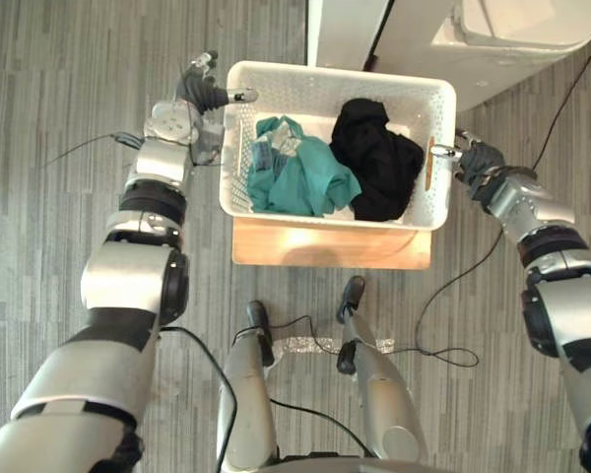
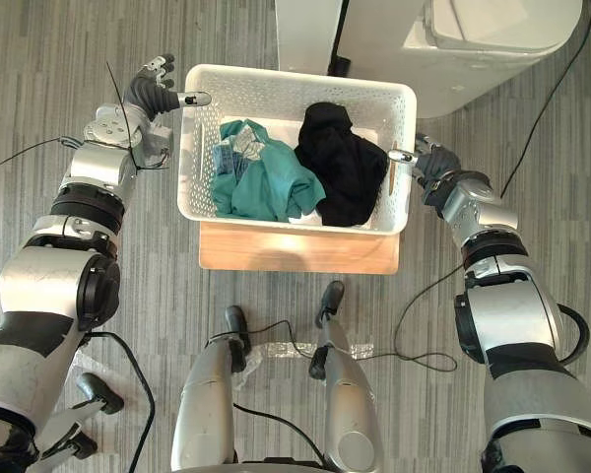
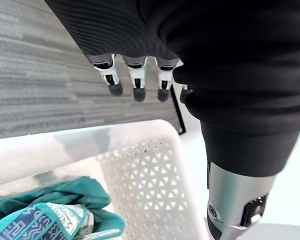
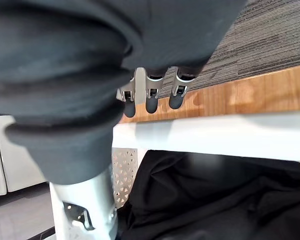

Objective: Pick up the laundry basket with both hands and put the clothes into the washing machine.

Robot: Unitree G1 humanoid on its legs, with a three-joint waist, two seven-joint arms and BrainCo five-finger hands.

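A white perforated laundry basket rests on a low wooden stand. Inside it a teal garment lies on the left and a black garment on the right. My left hand is at the basket's far left corner, fingers straight outside the wall and thumb reaching over the rim. At the right side, by the small wooden handle, my right hand is open, its fingers hanging outside the rim and its thumb pointing inward.
The white washing machine stands just beyond the basket at the far right, with another white panel beside it. Grey striped floor surrounds the stand.
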